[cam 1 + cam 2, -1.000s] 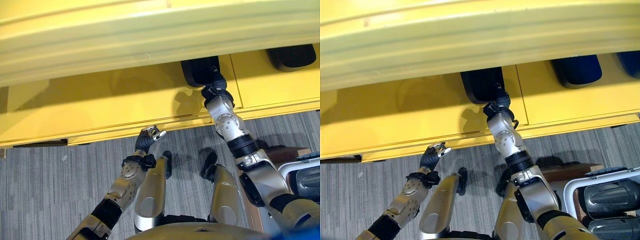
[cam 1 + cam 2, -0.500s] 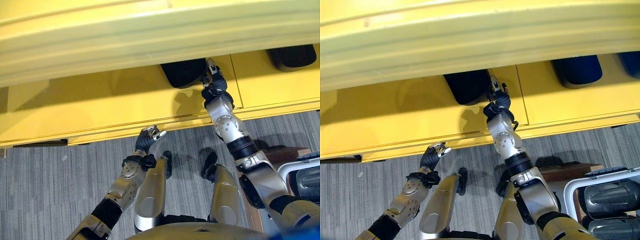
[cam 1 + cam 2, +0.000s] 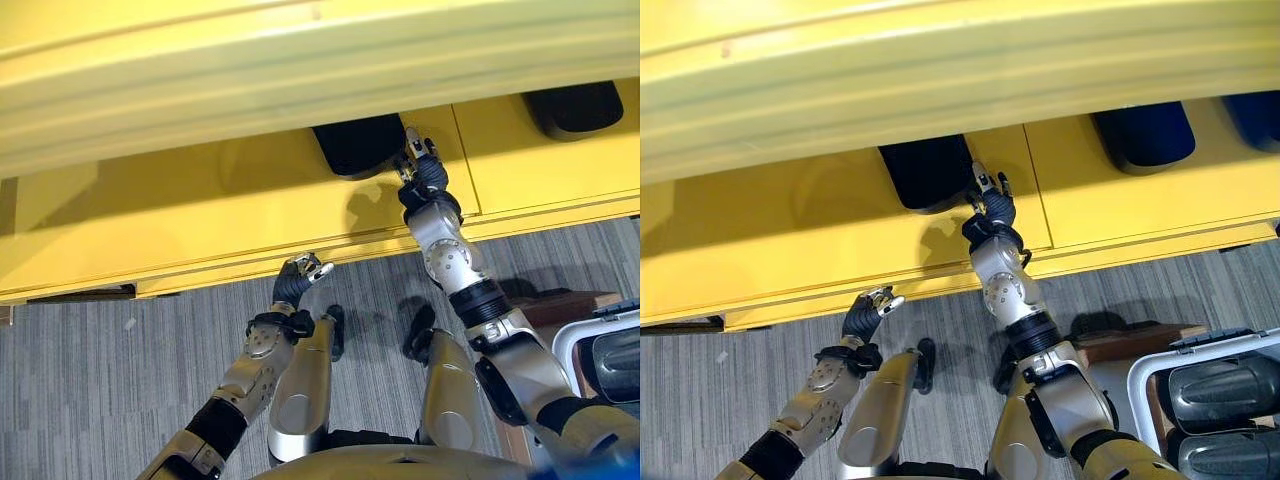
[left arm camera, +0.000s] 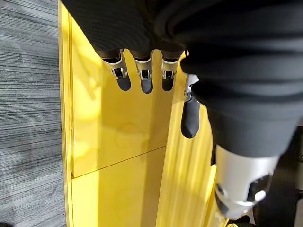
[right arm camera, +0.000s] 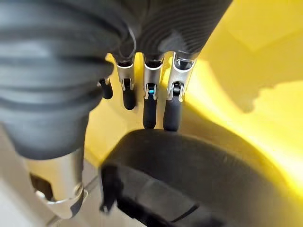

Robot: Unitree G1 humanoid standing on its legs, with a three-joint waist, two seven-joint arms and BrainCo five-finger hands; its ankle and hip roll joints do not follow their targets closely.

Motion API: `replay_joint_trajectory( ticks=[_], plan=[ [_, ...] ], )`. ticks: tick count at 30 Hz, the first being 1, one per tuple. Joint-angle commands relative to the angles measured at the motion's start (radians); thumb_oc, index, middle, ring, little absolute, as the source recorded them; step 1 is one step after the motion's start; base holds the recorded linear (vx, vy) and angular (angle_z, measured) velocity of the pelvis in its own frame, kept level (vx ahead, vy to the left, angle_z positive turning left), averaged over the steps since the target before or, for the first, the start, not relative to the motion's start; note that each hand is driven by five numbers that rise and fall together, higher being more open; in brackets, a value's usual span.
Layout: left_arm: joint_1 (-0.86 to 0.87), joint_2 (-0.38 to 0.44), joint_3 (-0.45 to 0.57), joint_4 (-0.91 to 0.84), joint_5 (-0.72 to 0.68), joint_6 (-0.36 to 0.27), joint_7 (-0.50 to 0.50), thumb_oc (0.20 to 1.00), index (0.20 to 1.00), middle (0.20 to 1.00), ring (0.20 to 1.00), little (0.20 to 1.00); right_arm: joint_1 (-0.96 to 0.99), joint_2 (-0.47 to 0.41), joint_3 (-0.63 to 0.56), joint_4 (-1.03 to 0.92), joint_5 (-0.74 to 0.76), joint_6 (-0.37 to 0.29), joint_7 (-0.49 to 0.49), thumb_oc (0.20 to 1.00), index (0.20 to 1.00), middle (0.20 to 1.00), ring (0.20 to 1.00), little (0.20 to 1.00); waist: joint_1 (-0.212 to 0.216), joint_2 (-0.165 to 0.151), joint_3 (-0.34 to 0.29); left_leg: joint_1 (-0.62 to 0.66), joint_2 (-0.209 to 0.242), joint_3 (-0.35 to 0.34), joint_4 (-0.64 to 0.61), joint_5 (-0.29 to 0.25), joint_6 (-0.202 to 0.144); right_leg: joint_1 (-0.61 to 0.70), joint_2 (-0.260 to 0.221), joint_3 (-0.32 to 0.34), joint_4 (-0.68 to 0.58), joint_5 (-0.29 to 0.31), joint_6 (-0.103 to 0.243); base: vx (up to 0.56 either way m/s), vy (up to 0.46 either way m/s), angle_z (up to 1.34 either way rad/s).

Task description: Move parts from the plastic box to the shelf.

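we look down on a yellow shelf (image 3: 200,200) running across the scene above grey carpeted floor (image 3: 80,380). a dark part (image 3: 358,143) sits on the shelf at about 12 o'clock, half tucked under the upper yellow ledge. our right hand (image 3: 418,165) reaches up to it, just at the part's 3 o'clock edge; from the wrist, its fingers (image 5: 150,106) are straight and spread, tips resting at the part's (image 5: 199,175) rounded edge, gripping nothing. a second dark part (image 3: 575,105) lies on the shelf at 2 o'clock, well apart. our left hand (image 3: 298,277) hovers near the shelf's front lip at 7 o'clock, its fingers (image 4: 142,75) relaxed and open, holding nothing. at 4 o'clock, on the floor, a white plastic box (image 3: 1150,385) holds more dark parts (image 3: 1225,385).
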Motion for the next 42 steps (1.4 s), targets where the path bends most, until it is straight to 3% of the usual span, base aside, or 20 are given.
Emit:
replay_joint_trajectory(
  ticks=[1, 4, 8, 14, 22, 26, 32, 42],
  plan=[
    [-0.010, -0.006, -0.010, -0.115, 0.012, -0.048, -0.011, 1.000, 1.000, 1.000, 1.000, 1.000, 0.139, -0.013, 0.013, 0.087, -0.064, 0.076, -0.042, 1.000, 1.000, 1.000, 1.000, 1.000, 0.036, 0.045, 0.038, 0.089, 0.040, 0.138, -0.160, 0.056, 0.050, 0.037, 0.018, 0.002, 0.118, -0.076, 0.003, 0.00, 0.000, 0.00],
    [-0.006, -0.005, -0.006, -0.116, 0.016, -0.047, -0.013, 1.000, 1.000, 1.000, 1.000, 1.000, 0.150, -0.019, 0.019, 0.081, -0.068, 0.086, -0.038, 1.000, 1.000, 1.000, 1.000, 1.000, 0.034, 0.043, 0.038, 0.093, 0.042, 0.140, -0.160, 0.055, 0.050, 0.039, 0.017, 0.001, 0.121, -0.076, 0.002, 0.00, 0.000, 0.00],
    [0.005, -0.001, 0.007, -0.130, 0.016, -0.039, -0.023, 1.000, 1.000, 1.000, 1.000, 1.000, 0.161, -0.037, 0.015, 0.054, -0.171, 0.006, -0.014, 1.000, 1.000, 1.000, 1.000, 1.000, 0.032, 0.039, 0.038, 0.098, 0.045, 0.141, -0.164, 0.056, 0.049, 0.045, 0.019, 0.001, 0.118, -0.079, 0.003, 0.00, 0.000, 0.00],
    [0.020, 0.010, 0.021, -0.150, 0.020, -0.020, -0.038, 1.000, 1.000, 1.000, 1.000, 1.000, 0.157, -0.062, 0.011, 0.009, -0.272, 0.065, 0.003, 1.000, 1.000, 1.000, 1.000, 1.000, 0.032, 0.036, 0.038, 0.104, 0.048, 0.141, -0.170, 0.058, 0.045, 0.052, 0.022, 0.001, 0.110, -0.080, 0.005, 0.00, 0.000, 0.00],
    [0.028, 0.021, 0.027, -0.143, 0.015, -0.025, -0.060, 1.000, 1.000, 1.000, 1.000, 1.000, 0.134, -0.080, -0.003, 0.057, -0.237, 0.083, -0.008, 1.000, 1.000, 1.000, 1.000, 1.000, 0.041, 0.037, 0.038, 0.111, 0.050, 0.139, -0.166, 0.054, 0.043, 0.062, 0.017, -0.006, 0.119, -0.089, 0.001, 0.00, 0.000, 0.00],
    [0.026, 0.021, 0.029, -0.136, 0.017, -0.023, -0.066, 1.000, 1.000, 1.000, 1.000, 1.000, 0.130, -0.082, -0.004, 0.074, -0.252, 0.094, 0.044, 1.000, 1.000, 1.000, 1.000, 1.000, 0.042, 0.037, 0.038, 0.114, 0.052, 0.140, -0.165, 0.054, 0.041, 0.067, 0.016, -0.007, 0.119, -0.090, 0.001, 0.00, 0.000, 0.00],
    [0.030, 0.022, 0.036, -0.142, 0.017, -0.025, -0.072, 1.000, 1.000, 1.000, 1.000, 1.000, 0.125, -0.097, 0.014, 0.058, -0.441, 0.038, 0.005, 1.000, 1.000, 1.000, 1.000, 1.000, 0.042, 0.037, 0.038, 0.114, 0.055, 0.140, -0.161, 0.053, 0.040, 0.067, 0.011, -0.009, 0.122, -0.091, 0.001, 0.00, 0.000, 0.00],
    [0.028, 0.036, 0.029, -0.132, 0.006, -0.018, -0.107, 1.000, 1.000, 1.000, 1.000, 1.000, -0.026, -0.202, -0.007, 0.146, -0.791, 0.032, -0.043, 1.000, 1.000, 1.000, 1.000, 1.000, 0.075, 0.048, 0.038, 0.097, 0.054, 0.119, -0.141, 0.048, 0.036, 0.068, -0.011, -0.032, 0.150, -0.106, -0.002, 0.00, -0.002, 0.01]
  ],
)
